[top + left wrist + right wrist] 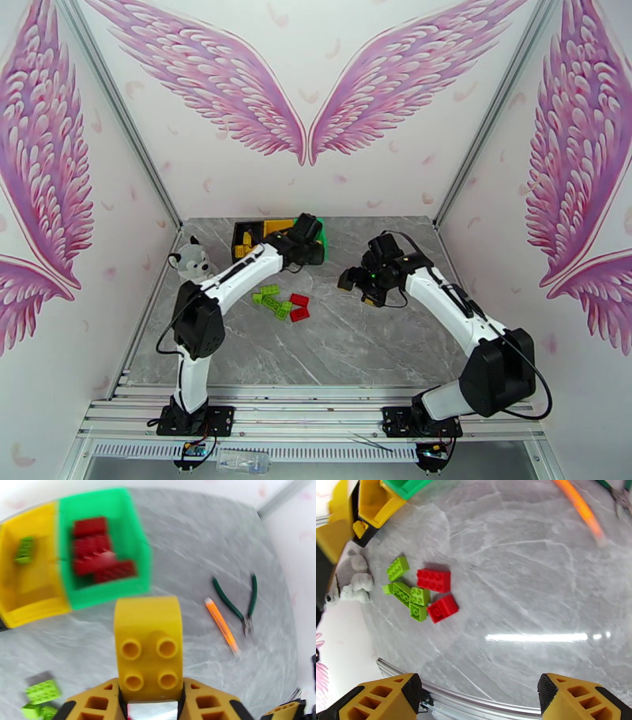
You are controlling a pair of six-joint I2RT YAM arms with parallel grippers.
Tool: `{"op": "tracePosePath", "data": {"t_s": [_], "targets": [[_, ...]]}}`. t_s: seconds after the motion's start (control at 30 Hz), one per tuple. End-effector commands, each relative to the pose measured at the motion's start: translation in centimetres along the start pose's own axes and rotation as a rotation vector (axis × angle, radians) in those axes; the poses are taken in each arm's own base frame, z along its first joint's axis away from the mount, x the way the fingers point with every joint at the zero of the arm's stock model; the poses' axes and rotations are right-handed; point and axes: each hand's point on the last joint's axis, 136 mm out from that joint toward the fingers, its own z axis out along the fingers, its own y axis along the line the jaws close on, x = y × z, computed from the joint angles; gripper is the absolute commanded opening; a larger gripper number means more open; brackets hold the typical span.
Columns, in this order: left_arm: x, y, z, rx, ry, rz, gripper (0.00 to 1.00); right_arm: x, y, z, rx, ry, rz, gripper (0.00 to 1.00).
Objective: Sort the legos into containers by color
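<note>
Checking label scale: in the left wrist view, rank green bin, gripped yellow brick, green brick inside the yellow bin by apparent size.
1. green bin
2. yellow brick, enlarged by nearness to the lens
3. green brick, smallest

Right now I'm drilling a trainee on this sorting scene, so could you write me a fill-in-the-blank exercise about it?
1. The brick in the left claw is ____.
2. The bricks in the green bin are ____.
3. The lone brick in the yellow bin is ____.
4. The right claw is ____, holding nothing.
Missing words: yellow; red; green; open.
</note>
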Motion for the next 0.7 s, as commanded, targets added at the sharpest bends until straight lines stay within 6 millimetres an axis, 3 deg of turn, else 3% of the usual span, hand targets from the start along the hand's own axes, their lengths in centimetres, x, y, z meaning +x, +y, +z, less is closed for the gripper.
{"op": "tracePosePath", "data": {"t_s": [0.0,0.13,0.3,0.57,0.67], "targets": [[-1.4,5.3,-1.8,-0.082,-0.021,-0.069,0.26,-1.3,3.2,1.5,-0.058,0.003,-0.039,0.83],[-3.1,11.7,-2.7,-0.196,-0.033,-0.147,0.27,-1.7,5.6,4.0,-0.067,0.045,-0.077,0.83],[-4.7,18.0,-1.7,-0.285,-0.013,-0.224,0.27,-2.1,7.4,6.6,-0.058,0.102,-0.108,0.81],[-6.7,21.7,2.1,-0.320,0.068,-0.203,0.29,-2.6,7.9,8.3,-0.026,0.150,-0.131,0.82],[-7.3,22.5,3.1,-0.321,0.079,-0.212,0.37,-2.4,7.7,8.7,-0.014,0.165,-0.134,0.82]]}}
